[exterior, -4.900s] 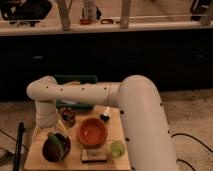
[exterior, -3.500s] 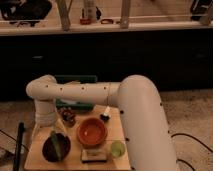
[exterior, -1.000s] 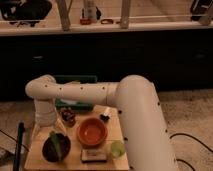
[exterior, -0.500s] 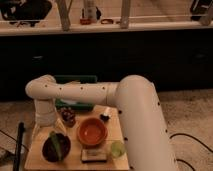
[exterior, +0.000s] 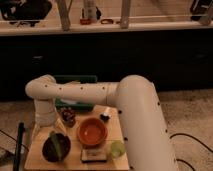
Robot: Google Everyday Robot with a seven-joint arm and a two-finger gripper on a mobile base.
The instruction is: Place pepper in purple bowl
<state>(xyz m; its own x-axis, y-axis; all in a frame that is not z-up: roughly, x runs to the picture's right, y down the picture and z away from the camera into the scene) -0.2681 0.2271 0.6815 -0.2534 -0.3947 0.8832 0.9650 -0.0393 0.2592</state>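
Note:
The purple bowl stands at the front left of the small wooden table. The slim green pepper lies inside it, slanting across the bowl. My white arm reaches from the right across the table's back and bends down at the left. The gripper hangs just above the bowl's rear rim, directly over the pepper. It does not touch the pepper.
An orange bowl stands in the table's middle. A round pale-green object lies at the front right and a dark flat packet at the front. A dark red item and a green tray are behind.

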